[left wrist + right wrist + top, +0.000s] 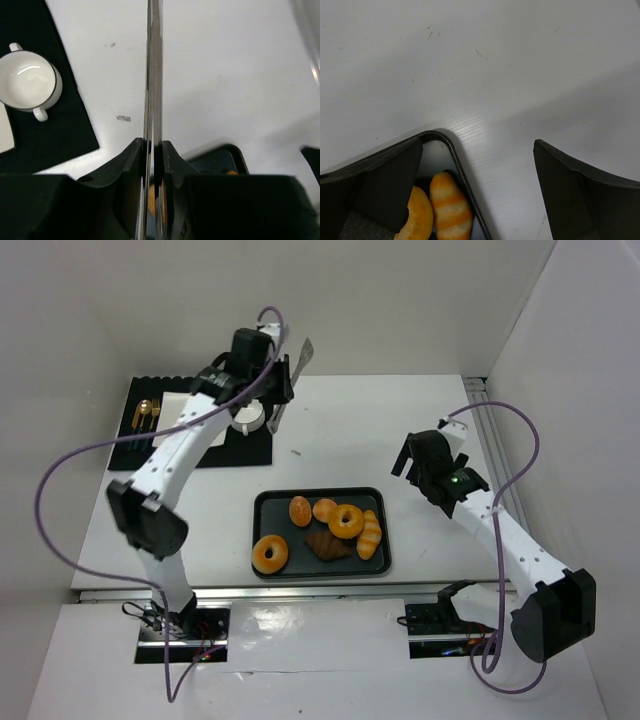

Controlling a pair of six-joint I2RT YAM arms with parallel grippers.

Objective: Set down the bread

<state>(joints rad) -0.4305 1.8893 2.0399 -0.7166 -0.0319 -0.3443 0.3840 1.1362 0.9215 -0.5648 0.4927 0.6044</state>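
Two small round golden buns (300, 510) (325, 509) lie side by side in the back of a black tray (265, 502) near the table's front. My left gripper (285, 380) is far back, well away from the tray, shut on metal tongs (302, 355). In the left wrist view the fingers (135, 155) pinch the tongs' two blades (154, 75), which are pressed together. My right gripper (420, 455) is open and empty, hovering to the right of the tray. The right wrist view shows my right gripper (477, 165) over bare table beside the tray's corner (447, 142).
The tray also holds two ring donuts (347, 521) (269, 554), a brown croissant (328, 546) and a long striped roll (370, 534) (450, 205). A white cup (247, 418) (27, 82) and cutlery (145, 417) sit on a black placemat (190, 445) at back left.
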